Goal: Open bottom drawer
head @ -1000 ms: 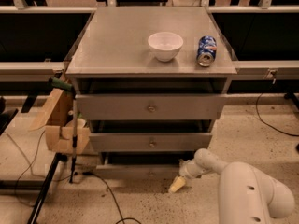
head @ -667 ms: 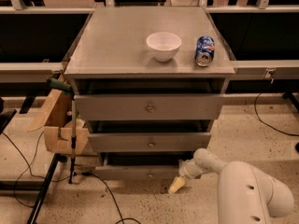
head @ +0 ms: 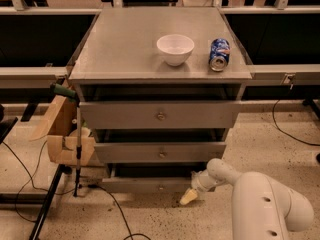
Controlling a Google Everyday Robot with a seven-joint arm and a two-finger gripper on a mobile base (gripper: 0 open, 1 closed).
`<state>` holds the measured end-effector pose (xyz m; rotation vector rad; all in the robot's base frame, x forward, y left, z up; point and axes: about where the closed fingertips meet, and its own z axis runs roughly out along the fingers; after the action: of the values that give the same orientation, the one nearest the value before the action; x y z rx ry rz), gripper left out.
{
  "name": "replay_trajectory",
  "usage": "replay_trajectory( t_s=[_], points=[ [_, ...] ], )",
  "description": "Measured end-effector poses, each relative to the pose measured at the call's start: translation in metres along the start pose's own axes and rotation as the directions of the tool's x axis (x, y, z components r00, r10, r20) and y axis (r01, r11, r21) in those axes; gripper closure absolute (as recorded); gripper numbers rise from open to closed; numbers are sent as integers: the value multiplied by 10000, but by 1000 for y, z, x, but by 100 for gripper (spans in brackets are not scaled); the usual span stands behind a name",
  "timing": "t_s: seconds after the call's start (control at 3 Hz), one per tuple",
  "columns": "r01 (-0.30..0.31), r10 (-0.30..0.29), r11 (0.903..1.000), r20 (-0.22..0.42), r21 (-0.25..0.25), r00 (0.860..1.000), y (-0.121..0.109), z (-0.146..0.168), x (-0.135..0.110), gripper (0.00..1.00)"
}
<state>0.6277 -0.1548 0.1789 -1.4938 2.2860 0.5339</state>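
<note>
The white arm enters at lower right. The gripper sits low at centre, beside the right end of the bottom drawer; its grip state cannot be determined. In the upper frame, a bowl and a can rest on the cabinet top.

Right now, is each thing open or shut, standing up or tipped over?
Bowl: upright, looks empty.
Can: lying on its side.
Top drawer: looks shut.
Middle drawer: looks shut.
Bottom drawer: looks pulled out slightly.
Gripper: low, at the bottom drawer's right end.
</note>
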Motion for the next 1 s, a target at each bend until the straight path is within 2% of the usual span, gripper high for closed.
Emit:
replay_trajectory(
  t_s=[1.0],
  points=[
    [1,-1,10000,-2,-2,10000,-5,-7,-7,88]
  ],
)
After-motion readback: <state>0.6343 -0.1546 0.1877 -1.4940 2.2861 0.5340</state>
